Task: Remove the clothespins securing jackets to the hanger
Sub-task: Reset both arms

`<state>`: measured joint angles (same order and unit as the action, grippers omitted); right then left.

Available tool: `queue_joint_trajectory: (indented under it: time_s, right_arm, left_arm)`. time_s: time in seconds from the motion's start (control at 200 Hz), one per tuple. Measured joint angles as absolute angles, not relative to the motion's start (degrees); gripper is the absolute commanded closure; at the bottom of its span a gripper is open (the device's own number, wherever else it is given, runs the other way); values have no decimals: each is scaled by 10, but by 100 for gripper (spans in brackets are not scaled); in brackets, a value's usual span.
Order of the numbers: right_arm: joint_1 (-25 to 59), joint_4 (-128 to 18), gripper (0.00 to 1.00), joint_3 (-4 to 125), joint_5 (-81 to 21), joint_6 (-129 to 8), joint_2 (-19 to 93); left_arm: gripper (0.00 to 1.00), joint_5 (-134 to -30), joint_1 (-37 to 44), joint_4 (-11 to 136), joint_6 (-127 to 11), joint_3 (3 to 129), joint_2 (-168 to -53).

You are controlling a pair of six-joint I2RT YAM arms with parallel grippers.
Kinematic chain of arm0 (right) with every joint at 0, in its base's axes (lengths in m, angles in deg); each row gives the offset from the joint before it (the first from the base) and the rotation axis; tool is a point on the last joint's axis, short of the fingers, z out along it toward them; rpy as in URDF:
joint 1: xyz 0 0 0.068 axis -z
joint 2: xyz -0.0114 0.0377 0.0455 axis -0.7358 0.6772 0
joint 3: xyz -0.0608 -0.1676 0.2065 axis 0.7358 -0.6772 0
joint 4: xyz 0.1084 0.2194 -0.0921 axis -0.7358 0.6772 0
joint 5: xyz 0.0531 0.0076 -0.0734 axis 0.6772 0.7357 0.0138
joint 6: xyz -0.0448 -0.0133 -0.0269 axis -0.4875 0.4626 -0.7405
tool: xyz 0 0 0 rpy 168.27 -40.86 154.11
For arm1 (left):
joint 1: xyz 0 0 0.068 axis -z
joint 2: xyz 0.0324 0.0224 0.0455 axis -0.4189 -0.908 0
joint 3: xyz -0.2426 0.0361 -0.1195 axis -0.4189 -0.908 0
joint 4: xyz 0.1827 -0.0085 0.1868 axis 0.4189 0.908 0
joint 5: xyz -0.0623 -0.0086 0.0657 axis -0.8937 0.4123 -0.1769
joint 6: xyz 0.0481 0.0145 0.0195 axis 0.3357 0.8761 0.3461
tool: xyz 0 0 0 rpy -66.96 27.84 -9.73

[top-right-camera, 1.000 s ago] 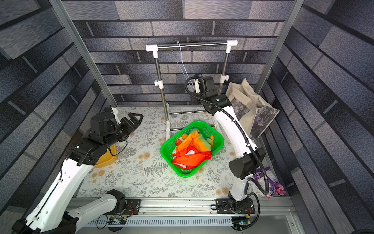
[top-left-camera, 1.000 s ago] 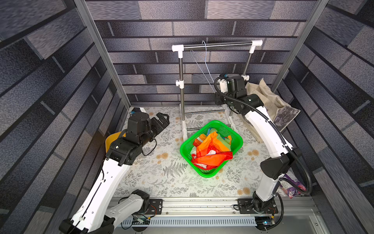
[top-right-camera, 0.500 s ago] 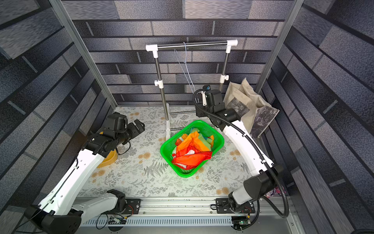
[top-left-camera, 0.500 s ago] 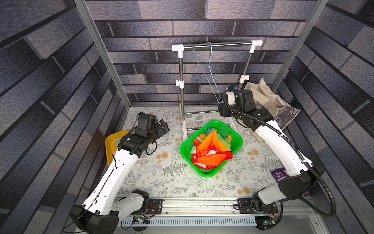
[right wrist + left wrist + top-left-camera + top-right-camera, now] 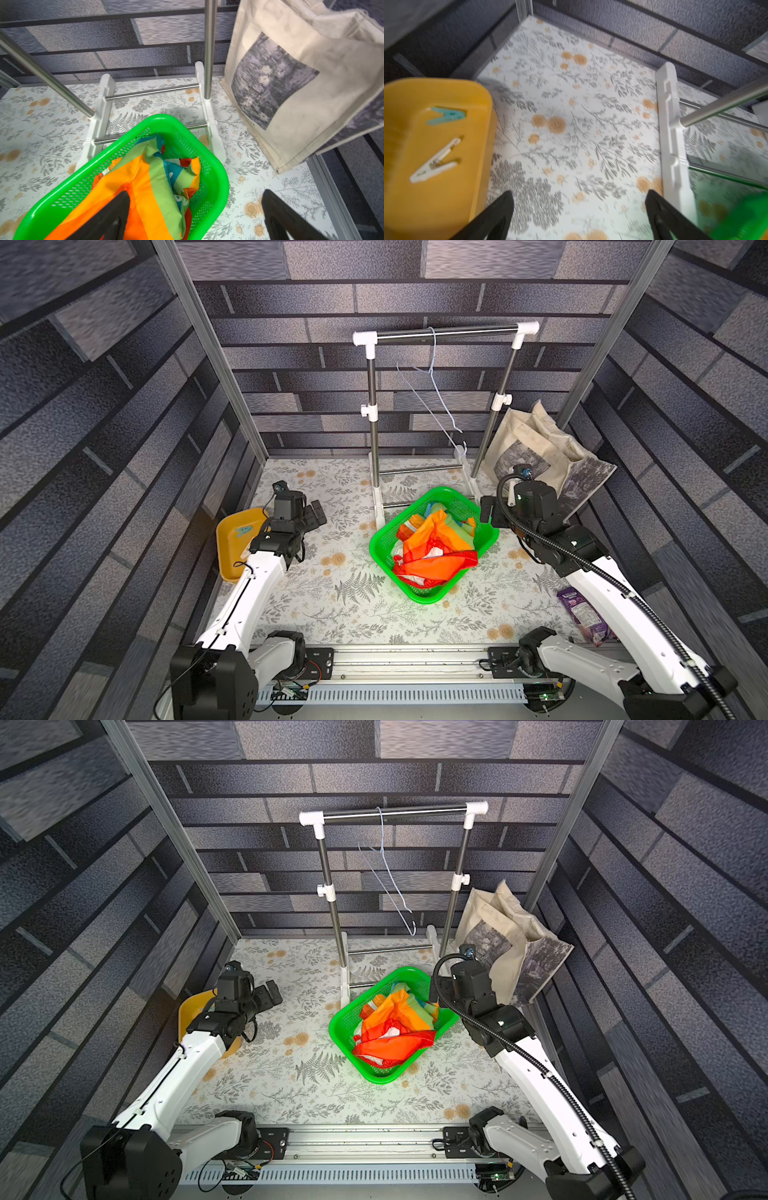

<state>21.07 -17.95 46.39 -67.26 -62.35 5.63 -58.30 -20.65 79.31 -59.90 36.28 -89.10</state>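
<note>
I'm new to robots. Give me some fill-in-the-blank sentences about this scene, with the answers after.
The rainbow-striped orange jacket lies crumpled in the green plastic ____.
____ plastic clothespins, one white, one teal, lie in the yellow tray.
The thin pale-blue wire hanger carries ____ clothing.
The left gripper and right gripper both stand ____.
Answers: basket; two; no; open.

We see a rainbow-striped orange jacket (image 5: pixel 432 549), bright green basket (image 5: pixel 420 598), mustard tray (image 5: pixel 446 187), teal clothespin (image 5: pixel 446 116), white clothespin (image 5: pixel 436 161), fern-printed pale worktop (image 5: pixel 332 614).

The floral-patterned table (image 5: pixel 353 614) carried a green basket (image 5: pixel 424 598), yellow tray (image 5: pixel 232 547), steel rack (image 5: pixel 374 439), tote bag (image 5: pixel 536 448) and purple packet (image 5: pixel 586 614).
</note>
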Motion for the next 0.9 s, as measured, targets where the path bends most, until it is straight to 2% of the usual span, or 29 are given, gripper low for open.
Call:
queue_joint_trajectory:
  time_s: [0.105,0.22,0.501,0.716,0.897]
  right_arm:
    - [223,-201,0,379,-722,-614,30]
    - [253,-263,0,289,-776,-630,10]
    - [306,-547,0,98,-848,-737,14]
    - [348,-789,0,1,-820,-774,111]
    - [360,-1019,0,-26,-784,-794,265]
  left_arm:
    - [0,-551,-220,692,-553,274,-890]
    - [0,-524,-230,593,-524,231,-921]
    - [0,-505,-235,346,-481,160,-1058]
    - [0,-517,-234,177,-449,139,-1142]
    - [0,-541,-251,160,-447,140,-1163]
